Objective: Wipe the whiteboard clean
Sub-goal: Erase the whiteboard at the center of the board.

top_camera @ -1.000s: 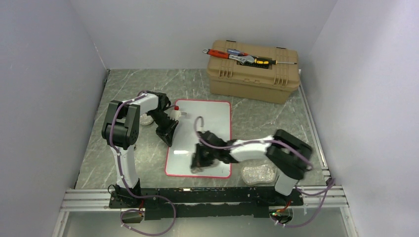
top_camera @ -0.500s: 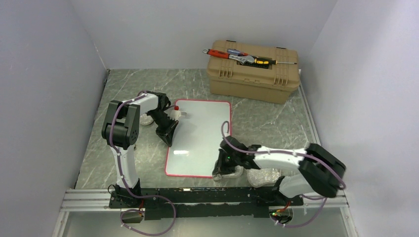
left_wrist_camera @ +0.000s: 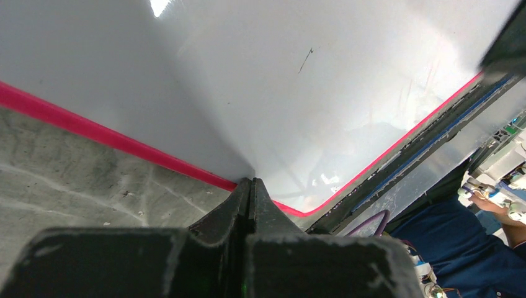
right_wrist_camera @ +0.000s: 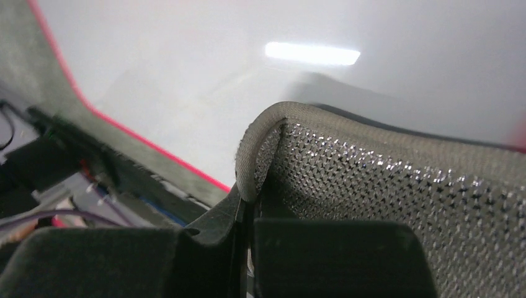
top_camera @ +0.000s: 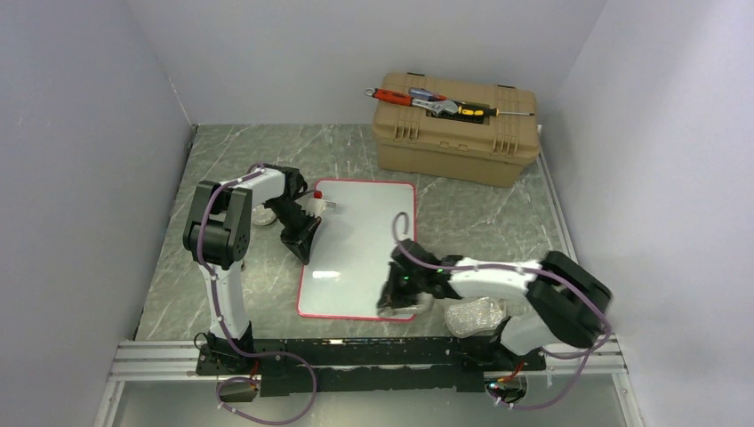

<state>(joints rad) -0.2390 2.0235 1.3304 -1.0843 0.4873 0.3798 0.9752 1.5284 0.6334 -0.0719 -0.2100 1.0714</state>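
table [top_camera: 231,156]: grey marble, pale walls [top_camera: 89,133] around
whiteboard [top_camera: 360,236]: flat, between grippers
left gripper [left_wrist_camera: 250,182]: closed, empty, at its edge
right gripper [right_wrist_camera: 247,202]: clamping mesh cloth [right_wrist_camera: 372,180]
toolbox [top_camera: 458,135]: well beyond it

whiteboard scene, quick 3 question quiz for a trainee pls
1. True or false: the left gripper is shut, its tips at the red rim of the whiteboard.
2. What does the right gripper hold? A) a marker B) a mesh cloth C) a screwdriver
3. Fill in: the tan toolbox stands beyond the whiteboard, toward the ____ arm's side.

Key: 1 true; 2 B; 3 right
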